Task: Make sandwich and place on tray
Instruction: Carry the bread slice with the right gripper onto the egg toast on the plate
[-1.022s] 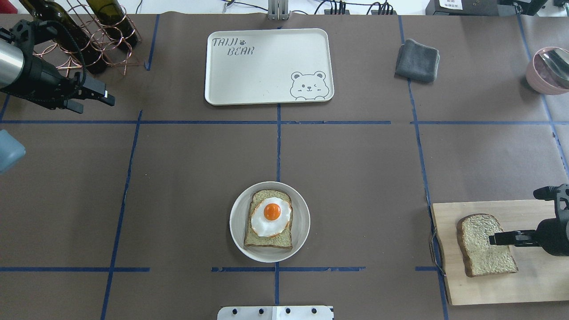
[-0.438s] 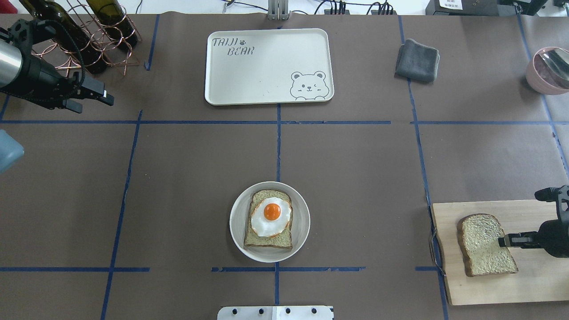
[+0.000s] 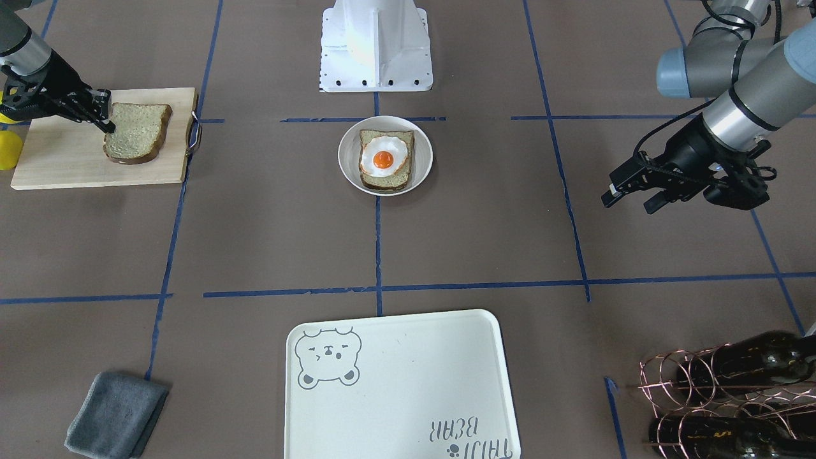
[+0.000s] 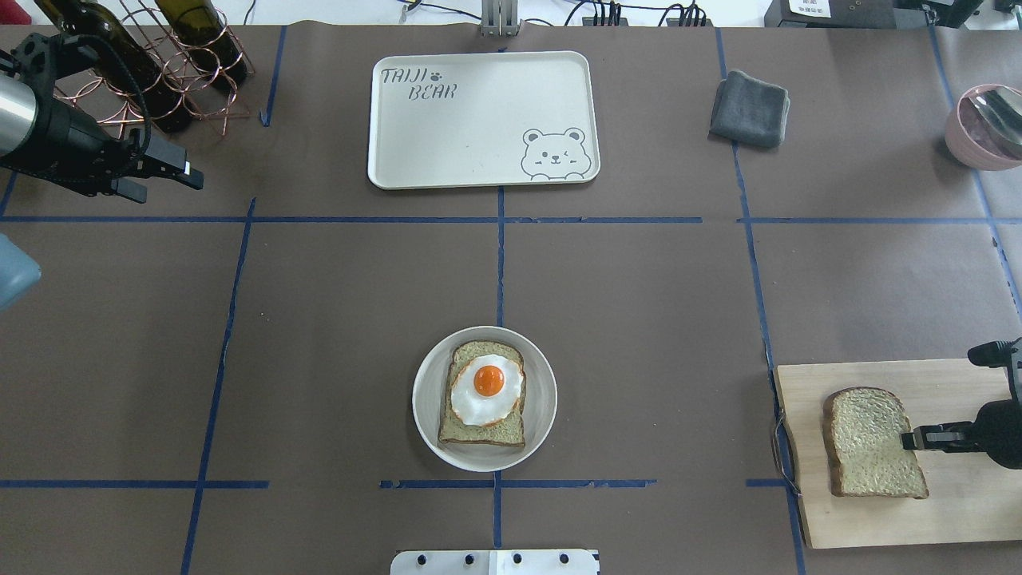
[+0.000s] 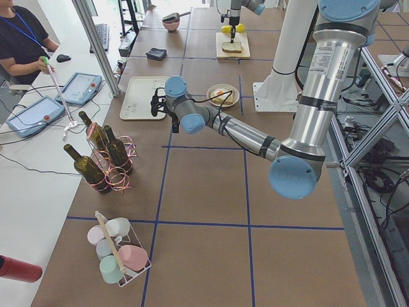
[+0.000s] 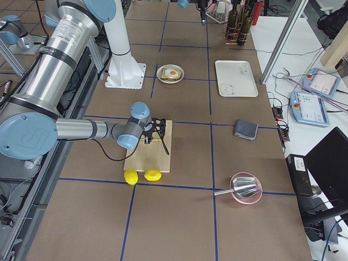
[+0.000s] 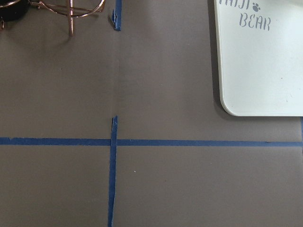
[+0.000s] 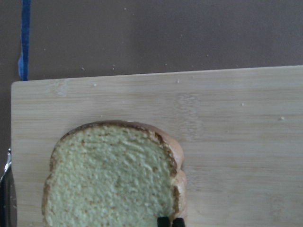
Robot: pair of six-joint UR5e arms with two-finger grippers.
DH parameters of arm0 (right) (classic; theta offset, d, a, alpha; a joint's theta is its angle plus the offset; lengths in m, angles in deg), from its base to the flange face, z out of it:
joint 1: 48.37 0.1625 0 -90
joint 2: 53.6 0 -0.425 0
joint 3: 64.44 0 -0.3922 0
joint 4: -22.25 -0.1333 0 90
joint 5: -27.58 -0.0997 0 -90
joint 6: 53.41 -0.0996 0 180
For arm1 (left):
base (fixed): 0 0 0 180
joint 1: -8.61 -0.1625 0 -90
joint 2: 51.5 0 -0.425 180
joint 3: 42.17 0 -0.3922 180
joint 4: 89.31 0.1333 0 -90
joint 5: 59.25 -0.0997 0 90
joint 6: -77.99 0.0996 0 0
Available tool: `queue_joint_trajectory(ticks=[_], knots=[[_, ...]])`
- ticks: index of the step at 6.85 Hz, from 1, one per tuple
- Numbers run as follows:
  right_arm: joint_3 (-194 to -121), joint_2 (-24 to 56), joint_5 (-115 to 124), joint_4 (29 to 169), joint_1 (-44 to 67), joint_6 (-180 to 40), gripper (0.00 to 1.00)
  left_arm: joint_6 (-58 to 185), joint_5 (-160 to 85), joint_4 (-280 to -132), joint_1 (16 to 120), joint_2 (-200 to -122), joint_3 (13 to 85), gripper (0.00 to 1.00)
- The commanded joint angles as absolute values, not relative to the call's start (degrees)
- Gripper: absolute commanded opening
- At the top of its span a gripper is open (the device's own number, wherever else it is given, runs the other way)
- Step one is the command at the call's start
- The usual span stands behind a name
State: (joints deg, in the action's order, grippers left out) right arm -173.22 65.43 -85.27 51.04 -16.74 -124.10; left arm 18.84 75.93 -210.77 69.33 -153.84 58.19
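One tan bread slice lies in a round white dish near the table's middle, with a fried egg on top. The second slice lies flat on the wooden cutting board at the right. My right gripper is low at that slice's right edge. In the right wrist view its fingertips stand together, shut, against the crust of the slice. My left gripper hovers open and empty at the far left. The cream bear tray lies bare at the back centre.
A copper rack with wine bottles stands behind my left arm. A folded grey cloth lies right of the tray. A pink bowl with a metal scoop sits at the far right. Two lemons lie beside the board.
My right gripper has barely moved but has closed at the slice's right edge. The slice has turned slightly straighter on the board. The left arm has barely shifted.
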Motion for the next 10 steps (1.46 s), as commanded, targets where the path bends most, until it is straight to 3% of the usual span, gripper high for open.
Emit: queue_joint_trajectory(ticks=[1,6,10], knots=[[-173.08,65.32,-85.71,46.37,-16.65,-124.34,0.00,18.84,75.93,-210.77,69.25,-153.89,58.20,1.00],[-173.16,64.44,-92.21,32.83,-9.45,-125.30,0.00,12.90,71.72,-211.21,64.10,-154.51,58.72,1.00],[-172.90,50.51,-94.24,33.23,-6.80,-134.94,0.00,0.14,64.59,-214.02,53.35,-158.72,58.99,1.00]])
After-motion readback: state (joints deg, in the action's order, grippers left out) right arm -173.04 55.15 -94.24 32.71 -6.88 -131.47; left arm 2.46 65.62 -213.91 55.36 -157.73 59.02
